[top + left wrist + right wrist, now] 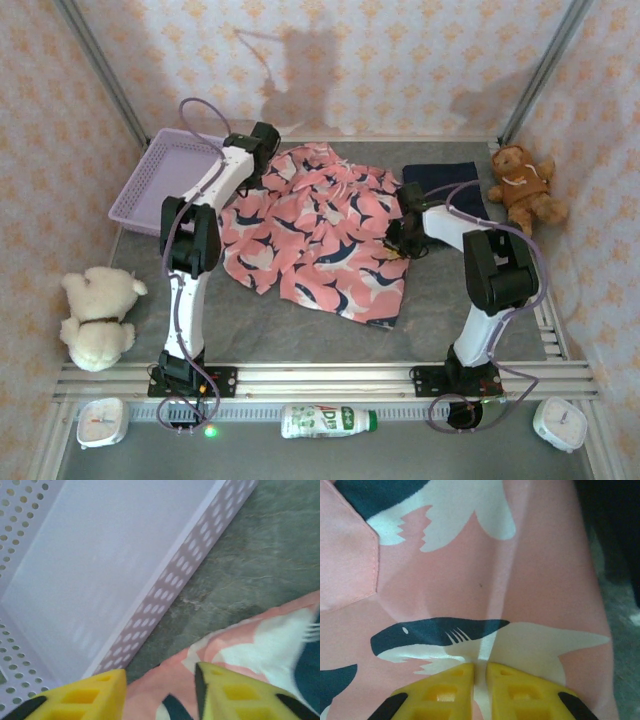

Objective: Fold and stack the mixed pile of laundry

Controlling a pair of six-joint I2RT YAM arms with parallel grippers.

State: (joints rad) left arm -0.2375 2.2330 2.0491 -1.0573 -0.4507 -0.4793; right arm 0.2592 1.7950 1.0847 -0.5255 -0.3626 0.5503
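Laundry pile point(350, 215), two garments on the grey table point(300, 335). The salmon-pink shark-print garment point(320, 235) is spread open and rumpled across the middle of the table, between the two arms. The navy garment point(445, 180) is folded flat at the far right, just beside the shark-print garment and near the brown teddy bear point(522, 185).

The left gripper point(266, 160) is placed at the far left edge of the shark-print garment, next to the lavender basket point(150, 185). In the left wrist view, the yellow fingers of the left gripper point(160, 675) are seen apart, released, with the edge of the shark-print garment point(240, 650) lying in the gap; bare table point(260, 545) separates the cloth from the basket wall point(185, 565).

The right gripper point(396, 240) is lowered onto the right side of the shark-print garment. In the right wrist view, the right gripper point(480, 667) is clenched on a raised crease of the shark-print garment point(470, 570), beside a printed shark; the navy garment point(615, 520) is seen at the upper right.

A cream teddy bear point(97, 318) is seated at the table's near left edge.
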